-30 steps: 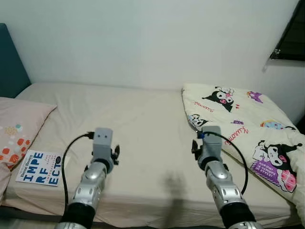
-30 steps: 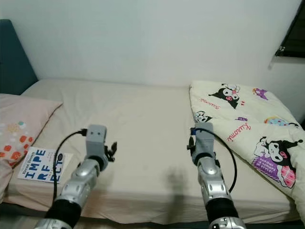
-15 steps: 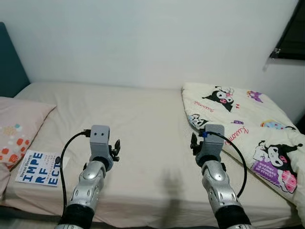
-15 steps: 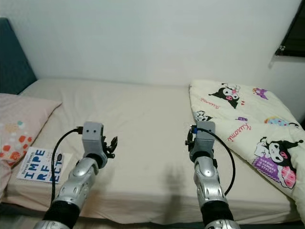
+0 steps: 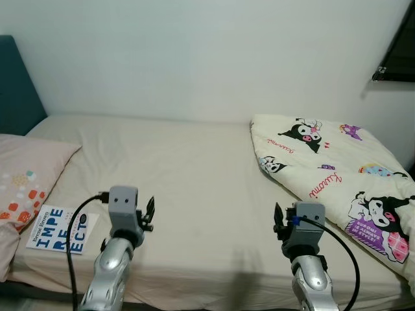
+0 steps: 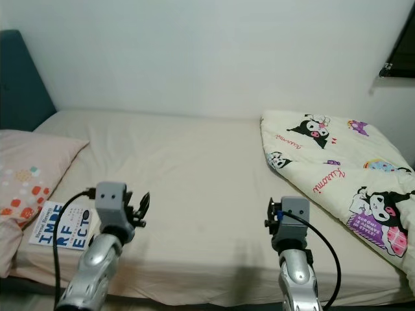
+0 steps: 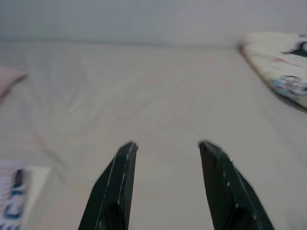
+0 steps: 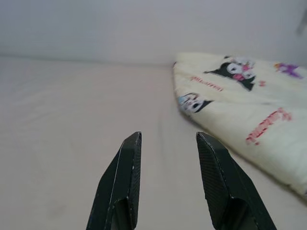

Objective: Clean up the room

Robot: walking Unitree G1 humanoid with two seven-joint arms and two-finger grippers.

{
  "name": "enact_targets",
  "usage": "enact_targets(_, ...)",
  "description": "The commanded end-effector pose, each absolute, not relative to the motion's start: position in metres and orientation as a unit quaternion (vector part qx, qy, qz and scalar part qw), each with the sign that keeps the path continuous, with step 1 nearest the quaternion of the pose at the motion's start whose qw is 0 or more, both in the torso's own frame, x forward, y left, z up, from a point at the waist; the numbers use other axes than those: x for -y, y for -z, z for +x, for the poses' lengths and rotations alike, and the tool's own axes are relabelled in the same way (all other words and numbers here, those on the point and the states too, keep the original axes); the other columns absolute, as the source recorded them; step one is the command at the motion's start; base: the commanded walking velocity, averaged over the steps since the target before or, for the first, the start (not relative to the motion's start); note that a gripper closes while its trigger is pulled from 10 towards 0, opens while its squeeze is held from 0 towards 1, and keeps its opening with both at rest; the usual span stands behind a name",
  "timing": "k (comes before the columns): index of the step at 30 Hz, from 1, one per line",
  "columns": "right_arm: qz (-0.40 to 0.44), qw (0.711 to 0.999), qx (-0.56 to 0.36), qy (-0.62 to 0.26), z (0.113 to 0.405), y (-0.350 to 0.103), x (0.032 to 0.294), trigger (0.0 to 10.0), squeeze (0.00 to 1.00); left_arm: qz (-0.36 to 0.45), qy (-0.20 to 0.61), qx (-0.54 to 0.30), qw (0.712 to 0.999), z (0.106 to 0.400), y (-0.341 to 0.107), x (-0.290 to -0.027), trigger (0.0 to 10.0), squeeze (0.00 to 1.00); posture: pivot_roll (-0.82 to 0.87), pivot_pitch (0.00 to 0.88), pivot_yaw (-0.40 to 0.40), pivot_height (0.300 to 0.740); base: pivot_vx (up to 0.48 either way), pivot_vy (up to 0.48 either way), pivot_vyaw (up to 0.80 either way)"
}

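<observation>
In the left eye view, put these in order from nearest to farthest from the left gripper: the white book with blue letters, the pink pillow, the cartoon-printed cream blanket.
1. The white book with blue letters, on the bed's near edge just left of the left gripper.
2. The pink pillow, further left, at the head end.
3. The cartoon-printed cream blanket, across the bed on the right side.

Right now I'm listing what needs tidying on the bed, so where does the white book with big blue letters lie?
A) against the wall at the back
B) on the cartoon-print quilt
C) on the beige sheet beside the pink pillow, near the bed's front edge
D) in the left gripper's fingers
C: the white book with big blue letters lies flat on the beige sheet, beside the pink pillow, at the front edge.
</observation>
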State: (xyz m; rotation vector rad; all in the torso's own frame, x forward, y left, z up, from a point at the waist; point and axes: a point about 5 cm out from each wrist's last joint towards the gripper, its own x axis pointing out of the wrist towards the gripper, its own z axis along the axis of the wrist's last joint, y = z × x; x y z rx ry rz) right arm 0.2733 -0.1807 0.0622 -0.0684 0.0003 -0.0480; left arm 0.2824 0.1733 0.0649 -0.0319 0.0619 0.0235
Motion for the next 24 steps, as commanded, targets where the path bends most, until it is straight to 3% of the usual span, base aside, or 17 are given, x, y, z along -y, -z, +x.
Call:
enact_targets(1, -0.036, 0.999, -0.010, 0.018, 0.273, -0.058, 0.173, 10.0, 0.00, -0.008, -0.033, -0.035, 0.999, 0.280, -0.062, -0.180, 10.0, 0.00, 0.02, 0.000, 0.002, 0.740, 0.000, 0.000, 0.00)
enact_targets(15, -0.013, 0.999, -0.015, 0.035, 0.280, -0.065, 0.168, 10.0, 0.00, -0.022, 0.008, -0.034, 0.999, 0.295, -0.075, -0.173, 10.0, 0.00, 0.03, 0.000, 0.013, 0.740, 0.000, 0.000, 0.00)
enact_targets(17, -0.011, 0.998, -0.029, 0.056, 0.281, -0.064, 0.174, 10.0, 0.00, -0.025, 0.044, -0.034, 0.998, 0.304, -0.081, -0.159, 10.0, 0.00, 0.05, 0.000, 0.019, 0.740, 0.000, 0.000, 0.00)
enact_targets(24, -0.008, 0.997, -0.040, 0.069, 0.289, -0.067, 0.184, 10.0, 0.00, -0.021, 0.030, -0.046, 0.998, 0.313, -0.082, -0.145, 10.0, 0.00, 0.05, 0.000, -0.010, 0.740, 0.000, 0.000, 0.00)
